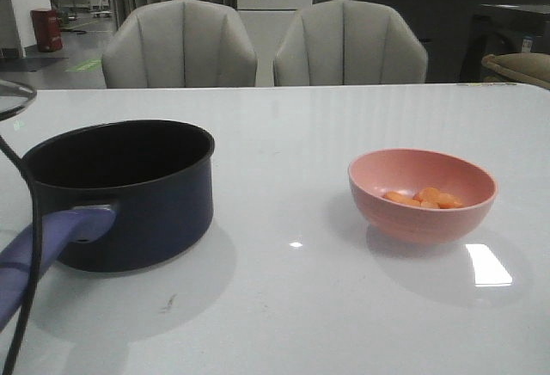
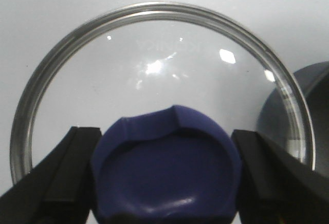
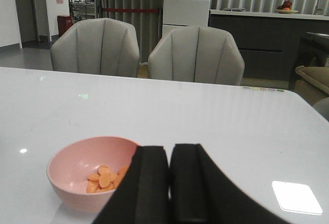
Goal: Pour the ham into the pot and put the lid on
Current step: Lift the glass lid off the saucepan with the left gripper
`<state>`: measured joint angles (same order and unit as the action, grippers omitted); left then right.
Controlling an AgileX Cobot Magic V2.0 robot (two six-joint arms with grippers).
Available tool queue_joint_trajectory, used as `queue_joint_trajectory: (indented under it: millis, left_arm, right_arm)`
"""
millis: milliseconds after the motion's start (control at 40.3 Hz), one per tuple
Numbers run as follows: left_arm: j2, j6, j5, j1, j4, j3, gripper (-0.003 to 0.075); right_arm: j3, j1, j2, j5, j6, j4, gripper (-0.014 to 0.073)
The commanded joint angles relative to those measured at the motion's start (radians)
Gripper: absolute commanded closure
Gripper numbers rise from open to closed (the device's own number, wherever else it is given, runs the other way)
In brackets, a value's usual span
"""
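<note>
The dark navy pot [image 1: 120, 194] stands at the left of the table, black inside and empty, its purple-blue handle [image 1: 47, 250] pointing toward me. Its side also shows in the left wrist view [image 2: 313, 106]. The ham [image 1: 425, 197], small orange chunks, lies in the pink bowl [image 1: 421, 220] at the right. It also shows in the right wrist view [image 3: 103, 178]. My left gripper [image 2: 165, 131] is shut on the dark blue knob [image 2: 167, 172] of the glass lid [image 2: 154, 54]. The lid's rim [image 1: 13, 95] shows at the far left. My right gripper [image 3: 169, 149] is shut and empty, held high and back from the bowl [image 3: 77, 167].
A black cable [image 1: 30, 246] hangs across the pot's handle at the left. Two grey chairs [image 1: 180, 44] stand behind the white table [image 1: 292, 298]. A bright reflection [image 1: 488, 265] lies near the bowl.
</note>
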<state>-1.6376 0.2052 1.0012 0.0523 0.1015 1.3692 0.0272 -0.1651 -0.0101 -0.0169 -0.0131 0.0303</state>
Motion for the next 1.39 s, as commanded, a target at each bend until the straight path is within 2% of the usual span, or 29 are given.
queue_joint_trajectory:
  millis: [0, 248, 472, 769, 1042, 1365]
  left_arm:
    - [0.053, -0.013, -0.143, -0.048, -0.013, -0.051, 0.0387]
    - [0.010, -0.013, -0.315, -0.120, -0.046, -0.195, 0.0387]
    - [-0.050, -0.013, -0.378, -0.124, -0.048, -0.219, 0.0386]
    - [-0.111, -0.013, -0.385, -0.124, -0.050, -0.219, 0.0370]
    - [-0.115, -0.013, -0.393, -0.124, -0.050, -0.219, 0.0174]
    - [-0.115, -0.013, -0.270, -0.077, -0.043, -0.125, 0.0166]
  right_arm:
    - [-0.006, 0.007, -0.021, -0.092, -0.008, 0.000, 0.0435]
    - [-0.006, 0.007, -0.021, -0.092, -0.008, 0.000, 0.0435]
    - [-0.006, 0.007, -0.021, -0.092, -0.008, 0.000, 0.0435]
    - [-0.006, 0.007, -0.021, -0.092, -0.008, 0.000, 0.0435]
    - [-0.006, 0.007, -0.021, -0.092, -0.008, 0.000, 0.0435]
    - [-0.006, 0.007, -0.021, -0.092, -0.008, 0.000, 0.0435]
